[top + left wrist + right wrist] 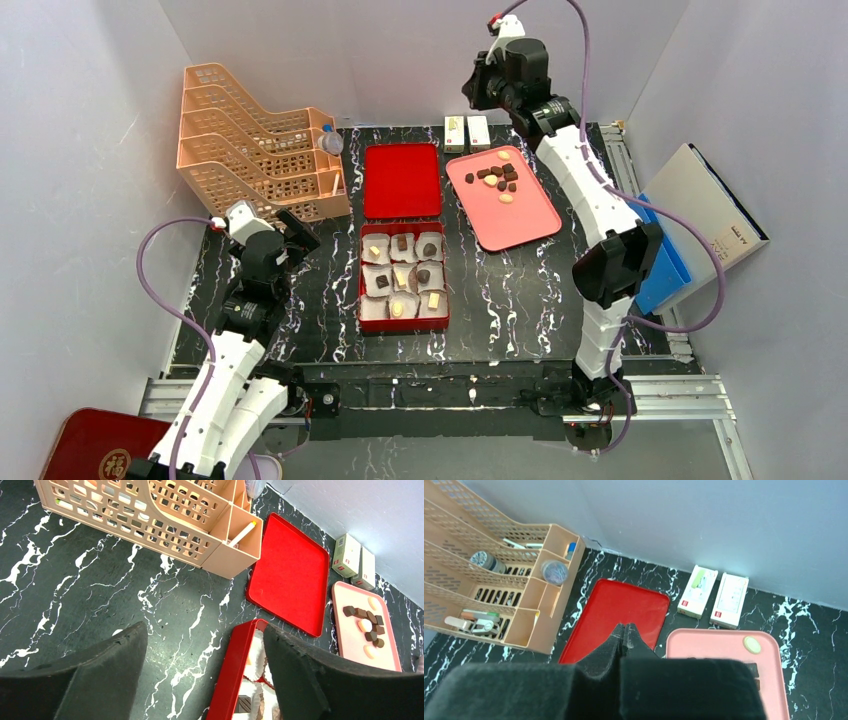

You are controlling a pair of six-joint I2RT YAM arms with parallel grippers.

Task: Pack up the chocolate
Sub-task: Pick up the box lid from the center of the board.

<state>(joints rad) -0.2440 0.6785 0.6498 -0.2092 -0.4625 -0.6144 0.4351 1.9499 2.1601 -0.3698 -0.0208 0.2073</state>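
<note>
Chocolate is not showing in the right claw, whose tips are pressing together on nothing I can make out. It is hanging high over the far end of the pink tray, near the two cartons. Below it the loose pieces are lying in a small cluster at the tray's far end, dark ones bunched with a few pale ones at the edges. Left of the tray the red lid is lying flat. Nearer the arms the red box is holding paper cups, most already carrying a piece; the near-left cup looks bare. The left claw is gaping, gripping nothing, hovering just beside the box's left wall. Filling is, I judge, nearly finishing. The next move is calling for the right claw to spread, drop onto one tray piece and carry it to the bare cup.
</note>
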